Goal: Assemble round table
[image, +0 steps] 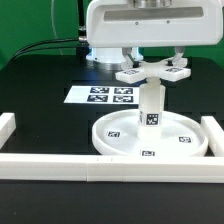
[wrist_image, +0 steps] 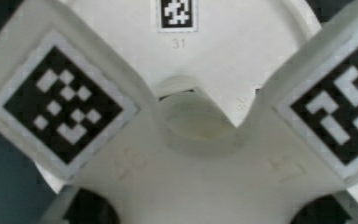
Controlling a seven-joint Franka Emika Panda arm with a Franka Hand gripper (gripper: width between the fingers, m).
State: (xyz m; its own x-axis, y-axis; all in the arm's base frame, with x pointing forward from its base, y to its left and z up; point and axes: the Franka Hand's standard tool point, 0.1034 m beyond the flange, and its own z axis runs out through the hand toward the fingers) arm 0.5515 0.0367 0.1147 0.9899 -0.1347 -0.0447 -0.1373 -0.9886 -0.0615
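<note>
Arm plumb above the rimmed disc (image: 118,150), jaws flanking the white plastic cross base (image: 150,72) atop the cylinder leg (image: 151,106); they grip it.

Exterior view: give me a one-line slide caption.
The gripper at the cross-shaped base, which tops the leg standing upright in the middle of the round disc.

Robot lab: black table (image: 40,85), green backdrop (image: 30,25), marker board (image: 108,96).
</note>
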